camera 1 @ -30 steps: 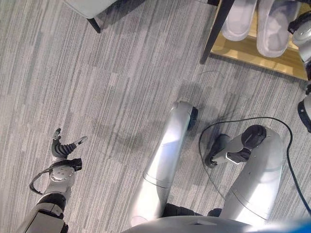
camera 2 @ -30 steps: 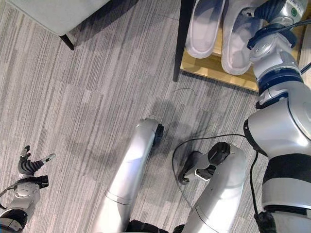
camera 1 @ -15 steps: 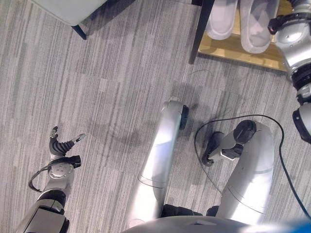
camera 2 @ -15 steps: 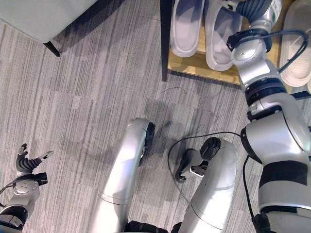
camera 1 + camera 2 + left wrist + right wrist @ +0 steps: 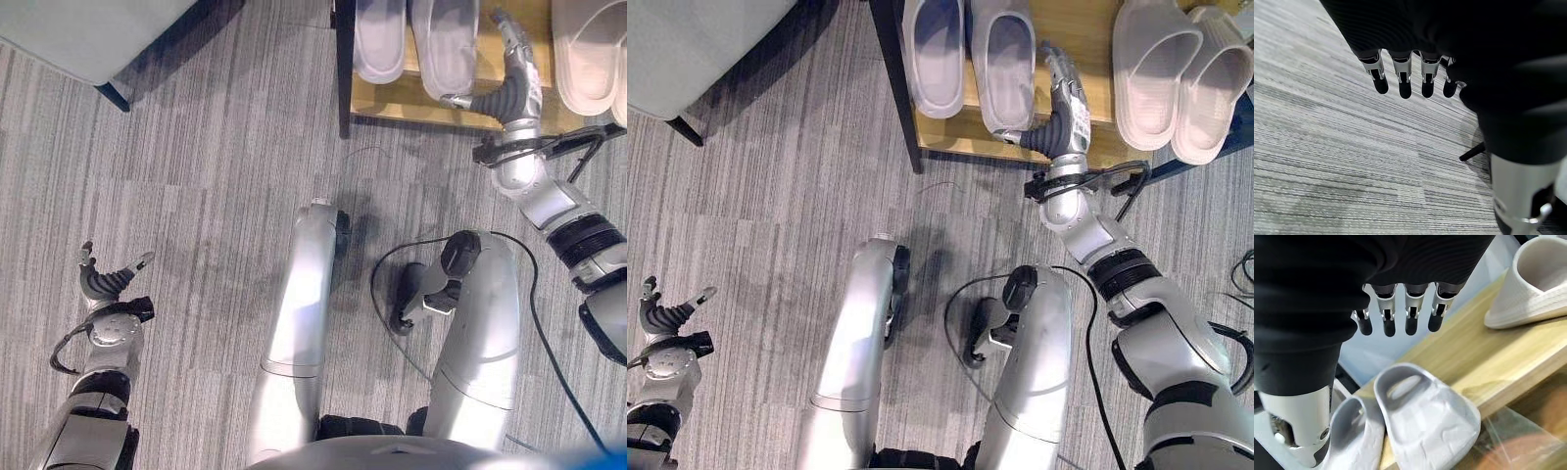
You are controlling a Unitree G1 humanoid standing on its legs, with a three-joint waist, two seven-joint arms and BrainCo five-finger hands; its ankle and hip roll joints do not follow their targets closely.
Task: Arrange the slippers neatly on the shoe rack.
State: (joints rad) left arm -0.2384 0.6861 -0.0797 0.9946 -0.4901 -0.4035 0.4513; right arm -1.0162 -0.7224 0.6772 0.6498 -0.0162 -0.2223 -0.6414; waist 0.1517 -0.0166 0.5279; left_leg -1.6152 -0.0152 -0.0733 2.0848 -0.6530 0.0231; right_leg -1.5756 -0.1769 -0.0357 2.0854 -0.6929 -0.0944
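Striped grey carpet (image 5: 196, 196), wooden shoe rack (image 5: 1097, 49)

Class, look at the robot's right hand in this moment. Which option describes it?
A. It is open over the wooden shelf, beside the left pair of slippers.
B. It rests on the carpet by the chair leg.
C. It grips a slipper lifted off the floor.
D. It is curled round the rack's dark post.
A: the right hand has straight fingers and holds nothing, reaching over the wooden shelf just beside the left pair of slippers.
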